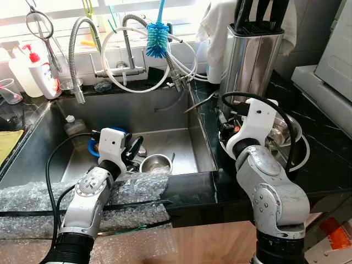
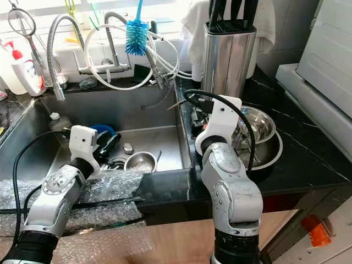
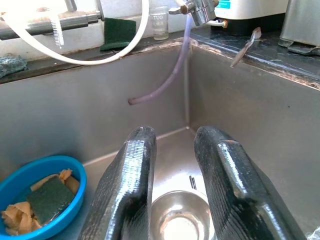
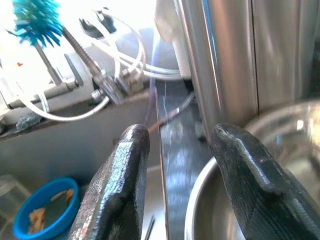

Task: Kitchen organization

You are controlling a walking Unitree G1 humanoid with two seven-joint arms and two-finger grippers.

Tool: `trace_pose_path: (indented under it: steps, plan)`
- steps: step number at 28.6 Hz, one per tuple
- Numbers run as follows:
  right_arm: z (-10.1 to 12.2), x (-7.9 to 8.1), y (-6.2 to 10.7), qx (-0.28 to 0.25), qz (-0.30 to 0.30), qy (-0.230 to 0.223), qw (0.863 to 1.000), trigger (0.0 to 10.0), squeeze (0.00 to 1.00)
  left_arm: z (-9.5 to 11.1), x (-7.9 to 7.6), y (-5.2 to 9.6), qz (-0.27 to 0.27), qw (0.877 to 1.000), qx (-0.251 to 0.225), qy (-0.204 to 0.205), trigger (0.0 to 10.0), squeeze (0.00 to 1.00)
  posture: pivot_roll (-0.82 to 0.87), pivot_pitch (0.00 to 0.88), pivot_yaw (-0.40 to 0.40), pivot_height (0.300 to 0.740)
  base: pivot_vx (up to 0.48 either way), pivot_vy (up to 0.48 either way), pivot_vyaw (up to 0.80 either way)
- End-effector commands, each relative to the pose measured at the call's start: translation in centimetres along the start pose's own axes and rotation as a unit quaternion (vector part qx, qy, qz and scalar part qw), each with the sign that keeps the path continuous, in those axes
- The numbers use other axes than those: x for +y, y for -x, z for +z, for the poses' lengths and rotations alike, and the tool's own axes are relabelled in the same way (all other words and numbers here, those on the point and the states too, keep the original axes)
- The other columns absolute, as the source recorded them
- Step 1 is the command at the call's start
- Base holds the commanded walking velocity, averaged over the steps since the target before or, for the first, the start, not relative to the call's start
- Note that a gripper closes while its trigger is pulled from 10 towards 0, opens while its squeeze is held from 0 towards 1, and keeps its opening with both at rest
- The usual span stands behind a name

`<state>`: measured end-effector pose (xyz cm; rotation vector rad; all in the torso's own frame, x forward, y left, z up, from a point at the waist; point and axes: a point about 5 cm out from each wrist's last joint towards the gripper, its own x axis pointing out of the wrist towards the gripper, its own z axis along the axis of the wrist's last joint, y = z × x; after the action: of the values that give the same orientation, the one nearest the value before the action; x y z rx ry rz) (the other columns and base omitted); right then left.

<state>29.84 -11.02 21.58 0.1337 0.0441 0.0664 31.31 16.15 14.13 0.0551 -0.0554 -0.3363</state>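
While both our arms reach forward over the worktop edge, we find the left gripper (image 3: 172, 200) hanging inside the steel sink (image 1: 132, 113), its two black fingers (image 3: 127, 190) parted by a narrow gap and gripping nothing. Directly below and just ahead of those fingers stands a small steel cup (image 1: 155, 163) on the sink floor, upright and apart from the fingers. To the left of this gripper, near the back of the basin, lies a blue bowl (image 3: 37, 197) holding a green scouring pad (image 3: 47, 197) and some brown scraps. Under the left forearm a sheet of bubble wrap (image 1: 33, 201) drapes over the front rim of the sink.

Our right gripper (image 4: 182, 180) is held over the black marble counter (image 1: 324, 159), just right of the sink's edge. Its fingers (image 4: 250, 180) stand moderately apart and hold nothing. Just ahead and to the right of them sit nested steel mixing bowls (image 2: 263, 129), the rim of the nearest one passing beneath the right fingertip; we cannot tell whether it touches. Beyond the gripper rises a steel knife block (image 1: 250, 58) with dark handles, a white cloth (image 1: 217, 22) hanging behind it.

Further beyond the left gripper, on the back ledge, we note the taps with flexible hoses (image 1: 118, 66), a blue bottle brush (image 1: 157, 38) and a white soap bottle (image 1: 41, 74) with a red pump.
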Motion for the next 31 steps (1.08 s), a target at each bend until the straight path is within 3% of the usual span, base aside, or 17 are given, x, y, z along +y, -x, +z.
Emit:
trace_pose_path:
  steps: [1, 5, 8, 12, 14, 21, 31]
  plan:
    - [1.0, 1.0, 0.0, -0.051, 0.024, 0.037, 0.998, 10.0, 0.0, -0.2, 0.6, 0.1, 0.006, 1.0, 0.006, -0.009, 10.0, 0.0, -0.11, 0.0, 0.07, 0.74, 0.0, 0.0, 0.0]
    - [1.6, 1.2, 0.4, -0.097, 0.033, 0.076, 0.992, 10.0, 0.0, -0.3, 0.5, 0.1, 0.007, 1.0, 0.007, -0.007, 10.0, 0.0, -0.11, 0.0, 0.071, 0.74, 0.0, 0.0, 0.0]
    - [1.9, 0.9, 1.2, -0.169, 0.023, 0.148, 0.974, 10.0, 0.0, -0.4, 0.5, 0.0, 0.015, 1.0, 0.004, 0.004, 10.0, 0.0, -0.12, 0.0, 0.073, 0.74, 0.0, 0.0, 0.0]
    - [1.7, 0.5, 1.8, -0.193, 0.019, 0.161, 0.968, 10.0, 0.0, -0.7, 0.6, 0.0, 0.029, 0.999, 0.002, 0.016, 10.0, 0.0, -0.12, 0.0, 0.075, 0.74, 0.0, 0.0, 0.0]
    - [1.6, 0.2, 2.7, -0.229, 0.017, 0.182, 0.956, 10.0, 0.0, -0.9, 1.4, 0.1, 0.057, 0.998, -0.003, 0.02, 10.0, 0.0, -0.13, 0.0, 0.076, 0.74, 0.0, 0.0, 0.0]
    - [1.4, -0.6, 3.6, -0.254, 0.002, 0.197, 0.947, 10.0, 0.0, -0.6, 2.5, 0.5, 0.079, 0.997, -0.02, 0.015, 10.0, 0.0, -0.12, 0.0, 0.073, 0.74, 0.0, 0.0, 0.0]
    - [1.3, -1.5, 5.0, -0.274, -0.013, 0.226, 0.935, 10.0, 0.0, 0.5, 3.9, 0.7, 0.079, 0.996, -0.029, -0.022, 10.0, 0.0, -0.14, 0.0, 0.085, 0.74, 0.0, 0.0, 0.0]
